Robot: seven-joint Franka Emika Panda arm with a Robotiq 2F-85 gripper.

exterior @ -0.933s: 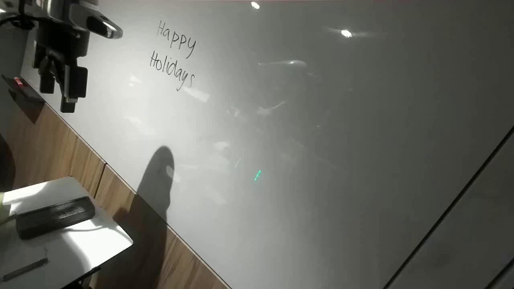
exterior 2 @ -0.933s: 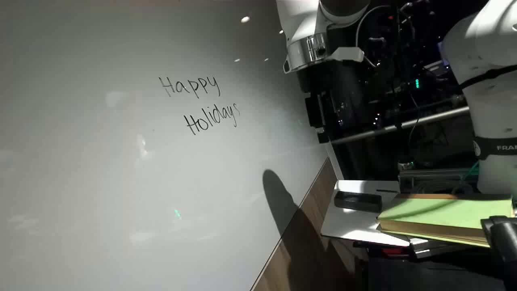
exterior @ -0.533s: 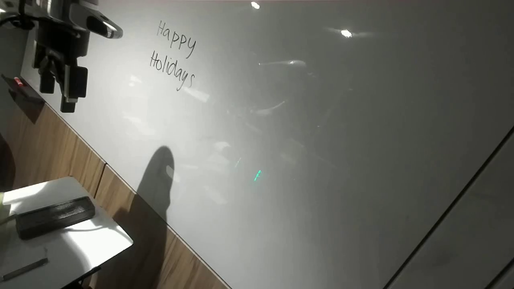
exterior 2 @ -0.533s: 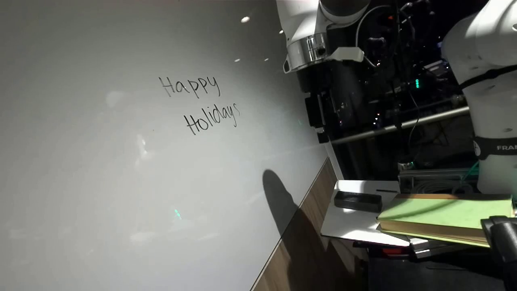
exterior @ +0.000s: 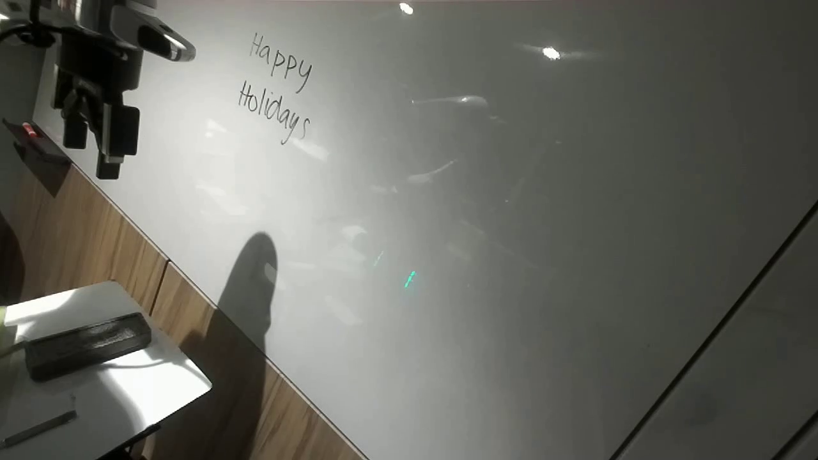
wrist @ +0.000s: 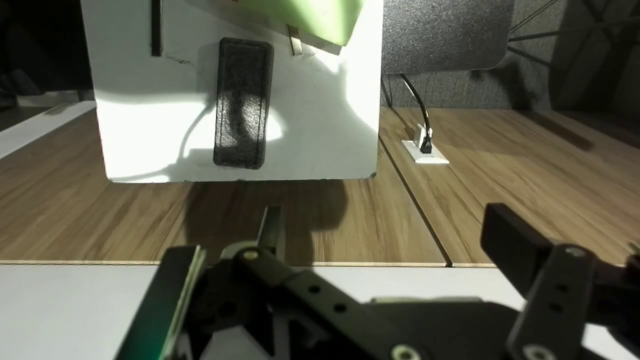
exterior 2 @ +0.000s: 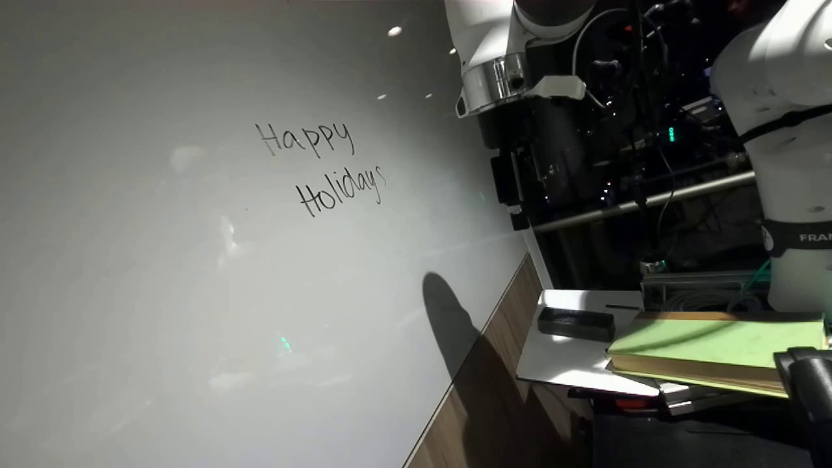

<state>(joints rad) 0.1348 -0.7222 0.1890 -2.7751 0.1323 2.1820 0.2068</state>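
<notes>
Glossy, smooth whiteboard (exterior: pixel 511 255); wood-grained panel (wrist: pixel 370 222); black block (wrist: pixel 243 102) grainy, leathery, faintly shiny

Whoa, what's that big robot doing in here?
A robot arm hangs by a whiteboard with "Happy Holidays" written on it in dark letters. Its pincer stands open, with nothing that I can see in its grip. Lower down, a dark oblong block and a thin dark stick lie on a white tabletop; the pincer touches neither.
</notes>
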